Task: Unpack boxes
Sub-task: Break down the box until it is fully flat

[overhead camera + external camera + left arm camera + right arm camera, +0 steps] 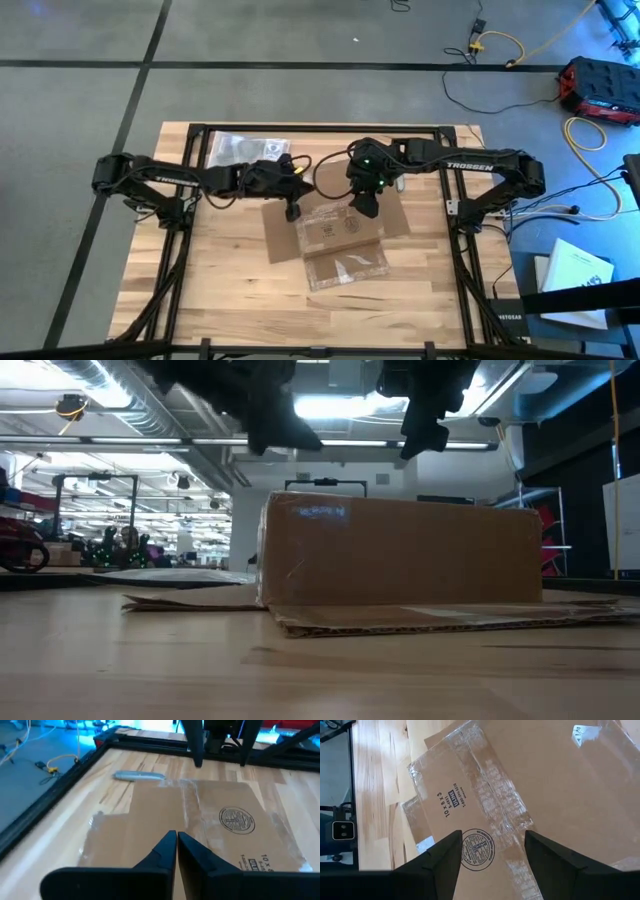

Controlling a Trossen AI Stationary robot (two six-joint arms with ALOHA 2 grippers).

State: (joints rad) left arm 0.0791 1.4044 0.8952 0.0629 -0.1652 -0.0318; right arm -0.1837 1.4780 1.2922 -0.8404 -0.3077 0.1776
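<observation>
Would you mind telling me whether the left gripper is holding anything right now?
No, the left gripper is shut on nothing, hovering above the cardboard box.

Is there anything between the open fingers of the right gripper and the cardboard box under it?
No. In the right wrist view the right gripper hangs open above the cardboard box, with only air between; the low view shows the gap too.

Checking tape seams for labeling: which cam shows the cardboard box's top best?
Right wrist view: the cardboard box fills the picture, with tape strips, round stamp and printed size text legible. Left wrist view shows the same top at a slant. High view shows the whole box small, partly under both arms. Low view shows only one side wall and the flaps.
</observation>
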